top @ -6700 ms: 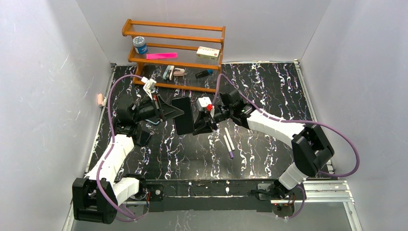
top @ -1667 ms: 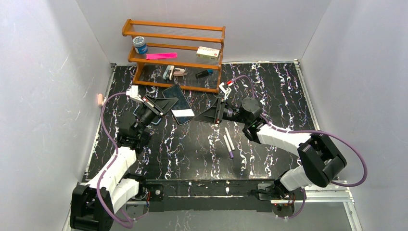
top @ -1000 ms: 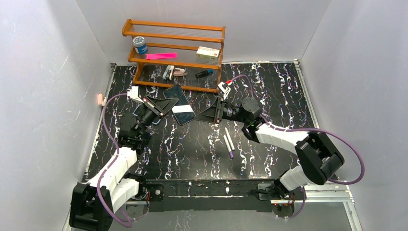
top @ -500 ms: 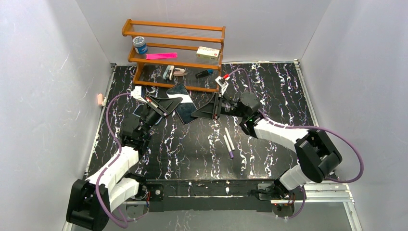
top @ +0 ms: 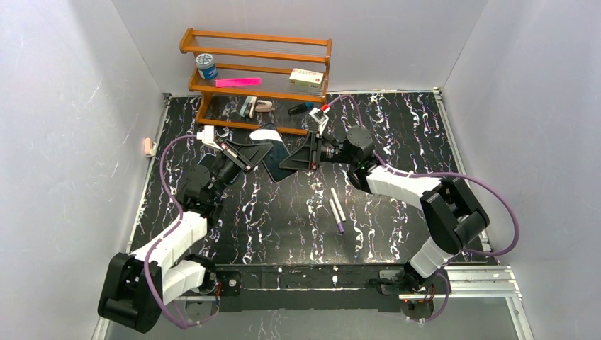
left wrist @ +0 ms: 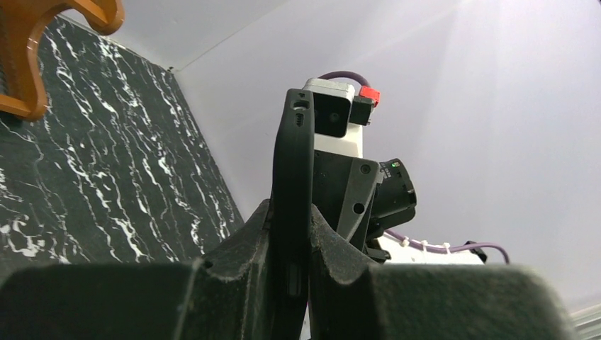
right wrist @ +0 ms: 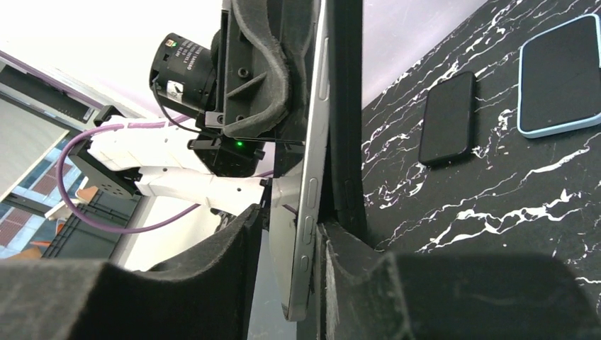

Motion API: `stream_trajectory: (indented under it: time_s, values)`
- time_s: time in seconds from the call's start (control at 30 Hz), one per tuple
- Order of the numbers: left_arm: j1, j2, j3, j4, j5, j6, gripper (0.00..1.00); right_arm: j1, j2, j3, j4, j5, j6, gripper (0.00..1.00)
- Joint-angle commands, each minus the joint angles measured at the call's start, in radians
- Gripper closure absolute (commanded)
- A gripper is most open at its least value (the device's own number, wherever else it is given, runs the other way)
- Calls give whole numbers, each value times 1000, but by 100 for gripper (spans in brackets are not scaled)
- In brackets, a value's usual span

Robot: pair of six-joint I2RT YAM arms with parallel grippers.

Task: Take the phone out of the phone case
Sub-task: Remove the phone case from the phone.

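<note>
The phone in its black case (top: 273, 152) is held above the table, between the two grippers. My left gripper (top: 246, 151) is shut on the case's edge; in the left wrist view the black case (left wrist: 293, 177) is pinched between the jaws of that gripper (left wrist: 290, 216). My right gripper (top: 294, 159) straddles the opposite edge. In the right wrist view the silver-edged phone (right wrist: 314, 177) lies against one pad (right wrist: 347, 248) of that gripper (right wrist: 289, 227), with a gap to the other pad. The black case (right wrist: 347, 106) stands just behind the phone.
A wooden shelf (top: 255, 95) stands at the back, holding a jar (top: 206, 66), a pink strip (top: 237, 82) and a box (top: 306, 76). Two pens (top: 336, 209) lie mid-table. A black phone (right wrist: 446, 117) and a blue-cased phone (right wrist: 560, 74) lie flat on the table.
The phone in its case has kept about the same tilt. My right gripper has moved left onto its edge. Both grippers have shifted slightly toward the shelf.
</note>
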Motion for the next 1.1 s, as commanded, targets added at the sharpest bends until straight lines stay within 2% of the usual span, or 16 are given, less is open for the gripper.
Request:
stream_trajectory:
  time_s: [0.0,0.07,0.13,0.33,0.47,0.63,0.93,1.07]
  values:
    - [-82,-18,-1,-32,162,52,100,15,7,89,125,46,-16,64]
    - [-80,-37,-14,-70,136,83,98,2,0,77,121,47,-14,73]
    - [-80,-58,-13,-117,108,120,92,-12,-5,60,130,47,0,81]
    - [-78,-155,43,-401,-30,303,73,-52,-22,15,187,31,70,99]
    - [-77,-241,54,-518,-119,366,59,-82,-34,-17,246,33,129,99]
    - [-75,-307,39,-587,-156,406,43,-101,-54,-34,276,43,166,99]
    - [-76,-311,-2,-571,-87,408,24,-103,-95,-42,245,68,151,99]
    - [-77,-266,-2,-523,-44,387,23,-103,-97,-37,245,66,156,99]
